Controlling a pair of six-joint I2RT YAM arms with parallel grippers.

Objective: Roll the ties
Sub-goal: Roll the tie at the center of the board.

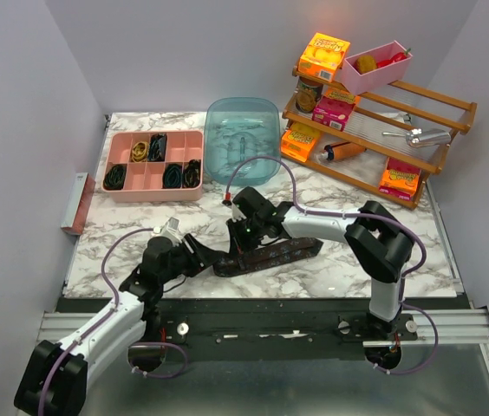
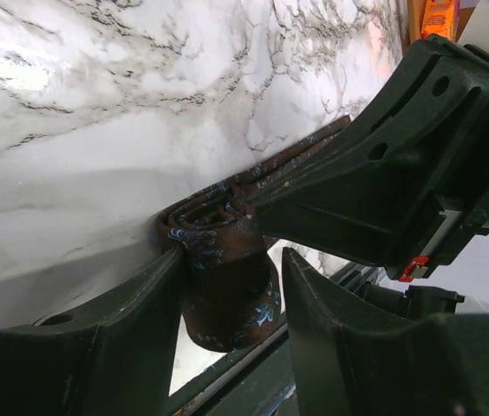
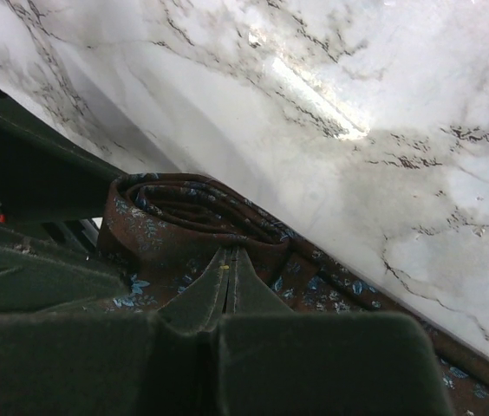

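At both wrists, coiled tie (image 3: 188, 204) layers.

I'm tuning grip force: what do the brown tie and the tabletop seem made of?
The tie looks like matte woven fabric: small blue motifs, soft folds in its coil. The tabletop looks glossy, marble-patterned, stone or laminate: grey veins, glare.

Two arms: left arm (image 1: 110, 329) lower left of overhead view, right arm (image 1: 318, 227) centre right. White tube links, bulky matte black joint blocks. Thin purple cable (image 1: 108, 276) loops along each arm. Left gripper (image 2: 229, 295) black; fingers (image 2: 114, 347) broad, smooth, wedge-shaped. Right gripper (image 3: 229, 269) black; housing (image 2: 400, 156) angular with round holes, small red tab (image 2: 415, 265); fingers (image 3: 314, 364) dark, felt-textured.
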